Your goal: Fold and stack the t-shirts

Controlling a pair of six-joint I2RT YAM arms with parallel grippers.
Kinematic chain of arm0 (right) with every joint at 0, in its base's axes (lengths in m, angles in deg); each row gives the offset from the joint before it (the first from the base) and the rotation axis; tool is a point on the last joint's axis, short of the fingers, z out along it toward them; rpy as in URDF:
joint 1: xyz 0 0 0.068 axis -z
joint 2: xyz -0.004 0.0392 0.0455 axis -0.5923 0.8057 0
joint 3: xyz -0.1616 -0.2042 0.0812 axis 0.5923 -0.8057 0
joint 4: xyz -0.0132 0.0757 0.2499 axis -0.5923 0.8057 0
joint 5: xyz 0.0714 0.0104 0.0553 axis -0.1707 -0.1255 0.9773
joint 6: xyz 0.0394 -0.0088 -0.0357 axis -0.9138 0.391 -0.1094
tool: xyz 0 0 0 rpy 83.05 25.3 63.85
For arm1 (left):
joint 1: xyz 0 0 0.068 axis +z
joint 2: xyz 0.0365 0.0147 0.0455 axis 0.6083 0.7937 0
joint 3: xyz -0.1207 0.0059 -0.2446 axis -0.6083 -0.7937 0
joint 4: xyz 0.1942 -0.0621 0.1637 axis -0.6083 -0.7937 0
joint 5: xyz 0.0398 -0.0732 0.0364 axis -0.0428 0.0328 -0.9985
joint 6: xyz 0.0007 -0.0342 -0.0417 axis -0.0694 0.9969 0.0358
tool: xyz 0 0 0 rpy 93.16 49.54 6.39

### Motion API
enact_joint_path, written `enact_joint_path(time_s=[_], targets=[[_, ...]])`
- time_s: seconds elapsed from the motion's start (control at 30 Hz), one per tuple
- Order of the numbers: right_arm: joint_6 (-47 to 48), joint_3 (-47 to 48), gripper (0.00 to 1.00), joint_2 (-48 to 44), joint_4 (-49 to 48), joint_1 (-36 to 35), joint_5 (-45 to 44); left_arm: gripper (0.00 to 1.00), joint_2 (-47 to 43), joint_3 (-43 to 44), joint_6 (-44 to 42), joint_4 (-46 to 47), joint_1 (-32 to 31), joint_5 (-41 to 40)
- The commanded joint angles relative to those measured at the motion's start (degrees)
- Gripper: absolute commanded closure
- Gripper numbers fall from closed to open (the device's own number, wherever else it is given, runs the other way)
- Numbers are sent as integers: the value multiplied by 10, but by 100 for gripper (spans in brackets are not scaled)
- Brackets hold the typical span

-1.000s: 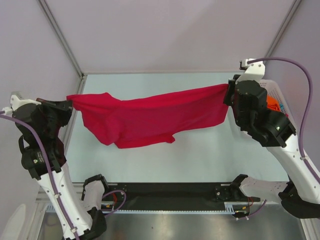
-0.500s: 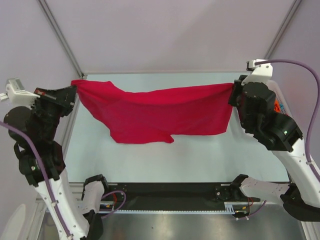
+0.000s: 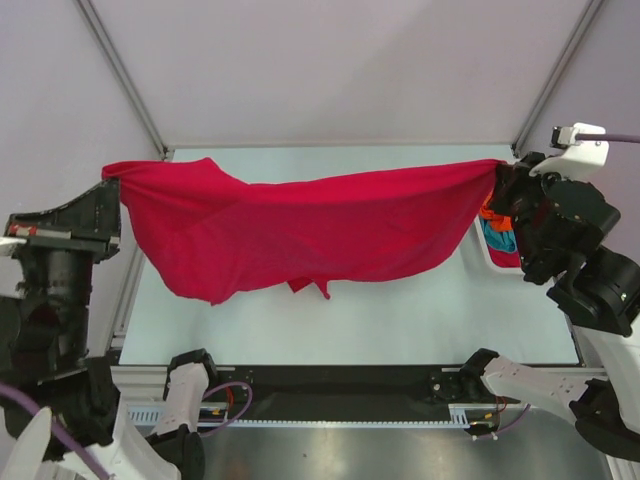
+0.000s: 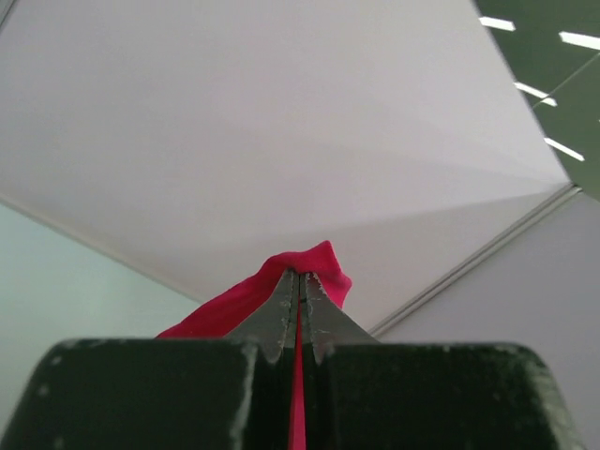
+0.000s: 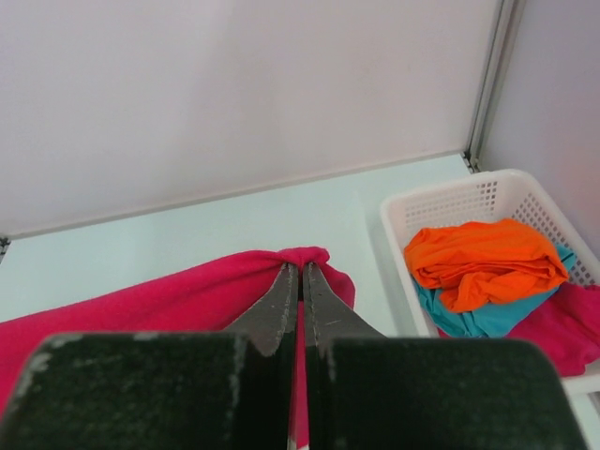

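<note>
- The red t-shirt [image 3: 300,235] hangs stretched out between the two arms, above the worktop [image 3: 400,310]. It is taut along the top edge and sags in loose folds below. I cannot tell whether its lowest part brushes the surface.
- The left fingers [image 4: 279,319] are pressed together on one end of the shirt, with a tuft of red poking out past their tips.
- The right fingers [image 5: 277,309] pinch the opposite end in the same way.
- The white basket [image 5: 487,192] sits at the right side of the worktop. In it an orange t-shirt [image 5: 487,258] lies bunched on top of a teal t-shirt [image 5: 478,314], with a red one beside them, none of them folded.
- The job looks barely begun, as no folded shirt or stack shows anywhere. The red shirt needs laying flat and folding, and the three in the basket follow.
</note>
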Motion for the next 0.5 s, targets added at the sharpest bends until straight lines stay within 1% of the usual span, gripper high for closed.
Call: enact_joint_path(time_s=[0.0, 0.1, 0.17, 0.47], targets=[[23, 19, 100, -21, -39, -2, -30, 100, 8, 86, 28, -5, -2, -17], [29, 21, 100, -25, -49, -2, -33, 100, 17, 121, 31, -17, -2, -20], [31, 18, 100, -24, -53, -1, -34, 100, 22, 130, 30, -23, -2, -28], [24, 0, 100, -22, -62, -2, -31, 100, 27, 136, 24, -40, -2, -46]])
